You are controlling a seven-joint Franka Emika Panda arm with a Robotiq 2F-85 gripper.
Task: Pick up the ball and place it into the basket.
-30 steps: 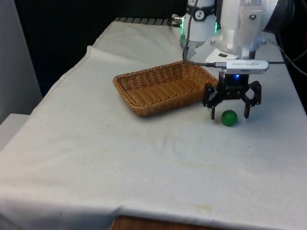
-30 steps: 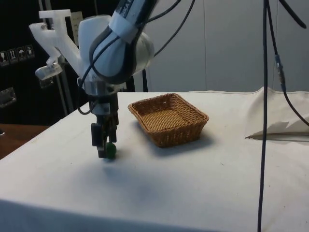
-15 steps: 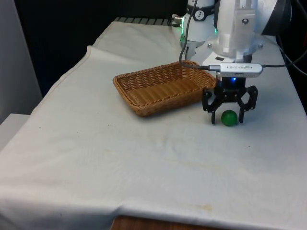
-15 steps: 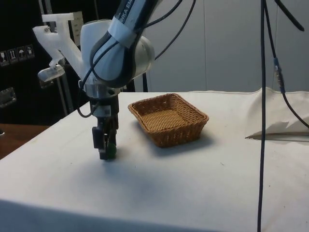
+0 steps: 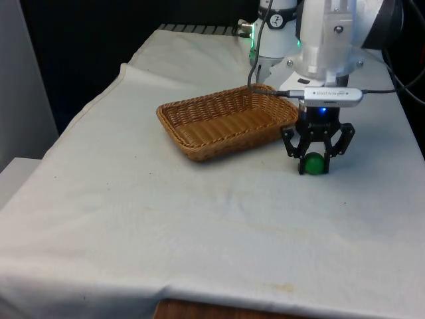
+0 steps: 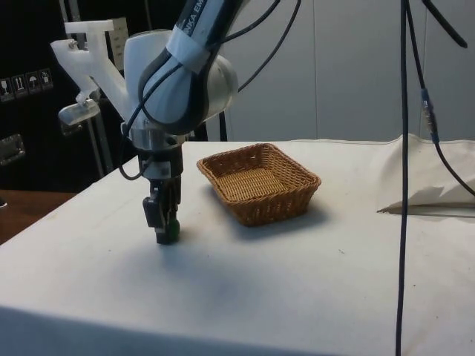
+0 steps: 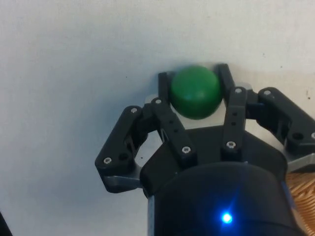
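The hand (image 5: 313, 164) stands low over the white-clothed tabletop (image 5: 199, 219), its two fingers (image 7: 165, 91) drawn in against either side of the green ball (image 7: 195, 92) — a close grip. The ball sits at cloth level, just beside the wicker basket (image 5: 229, 121), on the front view's right. In the side view the hand (image 6: 166, 231) points straight down — the basket (image 6: 258, 182) lies near.
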